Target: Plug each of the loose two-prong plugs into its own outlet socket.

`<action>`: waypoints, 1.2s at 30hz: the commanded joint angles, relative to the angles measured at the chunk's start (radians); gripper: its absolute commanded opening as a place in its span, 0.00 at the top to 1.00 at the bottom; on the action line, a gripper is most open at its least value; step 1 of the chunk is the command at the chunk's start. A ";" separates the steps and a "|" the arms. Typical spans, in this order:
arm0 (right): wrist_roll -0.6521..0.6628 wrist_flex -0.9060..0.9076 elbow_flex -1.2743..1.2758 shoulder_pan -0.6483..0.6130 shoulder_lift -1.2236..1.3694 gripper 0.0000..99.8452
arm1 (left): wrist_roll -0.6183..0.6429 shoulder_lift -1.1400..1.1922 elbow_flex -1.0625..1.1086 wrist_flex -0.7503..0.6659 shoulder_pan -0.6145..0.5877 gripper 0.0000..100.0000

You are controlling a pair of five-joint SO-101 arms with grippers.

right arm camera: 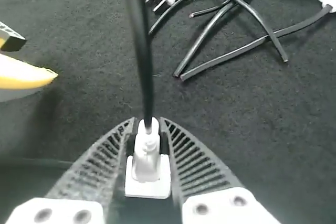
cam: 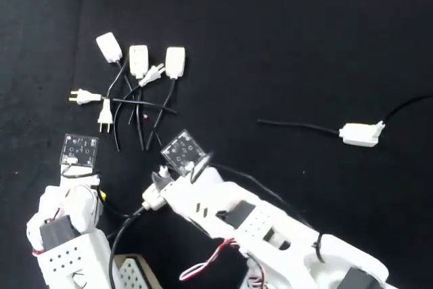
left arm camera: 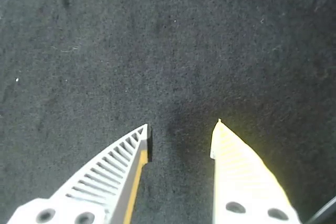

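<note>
The right gripper [right arm camera: 147, 124] is clamping tight on a white connector [right arm camera: 146, 163], its black cord [right arm camera: 139, 51] running out ahead between the fingers; plug or socket, I can't tell. The left gripper [left arm camera: 181, 129] is hanging open over bare black cloth [left arm camera: 157, 51]. Farther out, three loose plugs [cam: 105, 114] are lying among tangled cords just beside three white sockets [cam: 138, 59]. Another white piece [cam: 358, 133] is sitting well apart from them.

Left tool [left arm camera: 182, 125] spread, right tool [right arm camera: 147, 121] clamped on plug [right arm camera: 145, 162]
</note>
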 commanded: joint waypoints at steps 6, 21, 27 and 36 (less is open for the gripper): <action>0.038 -0.003 -0.002 0.018 -0.008 0.99 | -0.006 -0.006 -0.002 -0.014 0.005 0.80; 0.077 -0.003 0.027 -0.026 -0.013 0.96 | -0.006 -0.006 -0.002 -0.014 0.007 0.80; 0.077 -0.003 0.028 -0.029 -0.012 0.88 | -0.006 -0.006 -0.002 -0.014 0.007 0.80; 0.075 -0.003 0.027 -0.028 -0.015 0.87 | -0.006 -0.006 -0.002 -0.014 0.008 0.80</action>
